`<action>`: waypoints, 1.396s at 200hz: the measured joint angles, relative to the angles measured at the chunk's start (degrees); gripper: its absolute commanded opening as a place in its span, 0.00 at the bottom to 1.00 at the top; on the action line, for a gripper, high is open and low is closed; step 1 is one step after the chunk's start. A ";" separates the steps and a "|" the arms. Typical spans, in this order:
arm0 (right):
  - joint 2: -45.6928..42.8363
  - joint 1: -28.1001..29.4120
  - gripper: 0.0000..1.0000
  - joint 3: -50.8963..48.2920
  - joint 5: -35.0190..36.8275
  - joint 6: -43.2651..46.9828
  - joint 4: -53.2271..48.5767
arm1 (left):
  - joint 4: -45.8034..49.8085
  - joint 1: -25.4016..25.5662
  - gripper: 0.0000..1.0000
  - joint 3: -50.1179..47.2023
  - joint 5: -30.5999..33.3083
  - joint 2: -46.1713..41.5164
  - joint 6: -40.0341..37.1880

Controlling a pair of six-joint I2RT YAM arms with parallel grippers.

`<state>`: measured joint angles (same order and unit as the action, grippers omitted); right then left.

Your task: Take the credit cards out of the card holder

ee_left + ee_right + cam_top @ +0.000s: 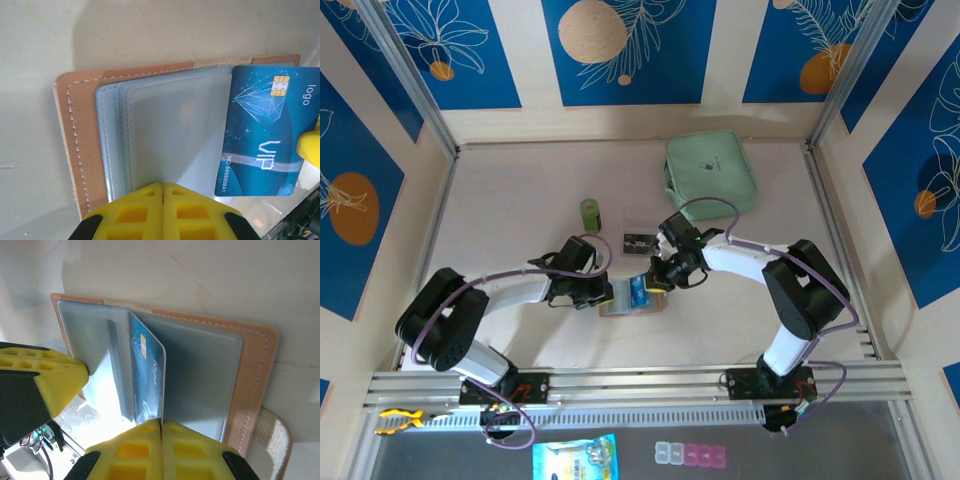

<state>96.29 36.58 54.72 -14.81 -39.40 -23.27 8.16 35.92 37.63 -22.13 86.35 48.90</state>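
card holder open on table, soft, floppy pockets | left gripper clamps a pocket leaf | right gripper pinches blue card edge (thin, stiff, slick), partly out

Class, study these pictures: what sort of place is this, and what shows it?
Probably a robotics lab test cell: left arm and right arm bolted to a metal rail, blue patterned panels walling the table in, a card holder as prop.
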 measured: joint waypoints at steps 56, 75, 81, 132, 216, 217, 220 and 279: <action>0.02 0.92 0.09 1.11 0.68 -0.02 -1.36 | 0.46 0.00 0.01 0.26 0.11 0.02 -0.92; 0.02 1.46 0.12 1.53 0.68 -0.28 -1.44 | 0.48 0.00 0.01 0.26 0.13 0.02 -1.03; 0.02 1.60 0.13 1.55 0.68 -0.28 -1.46 | 0.50 0.00 0.01 0.26 0.13 0.02 -1.03; 0.02 2.10 0.13 1.55 1.14 -2.91 -1.40 | 0.66 0.00 0.01 0.37 0.11 0.11 -1.05; -0.17 2.10 0.06 1.53 1.29 -4.35 -0.59 | 0.68 -0.02 0.03 0.79 -0.07 0.52 -1.40; -0.20 2.10 0.06 1.53 1.31 -4.37 -0.59 | 0.72 -0.02 0.03 0.81 -0.07 0.52 -1.40; -0.26 2.10 0.06 1.53 1.36 -4.37 -0.61 | 0.79 -0.02 0.03 0.85 -0.07 0.52 -1.42; -5.77 0.63 0.04 2.84 2.69 -0.15 -4.72 | 4.02 -0.35 0.10 4.07 -0.07 0.31 -1.49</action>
<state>90.52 37.21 57.56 -12.12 -39.55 -27.99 12.19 35.57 41.69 -22.20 86.65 47.42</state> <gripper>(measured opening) 0.063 0.096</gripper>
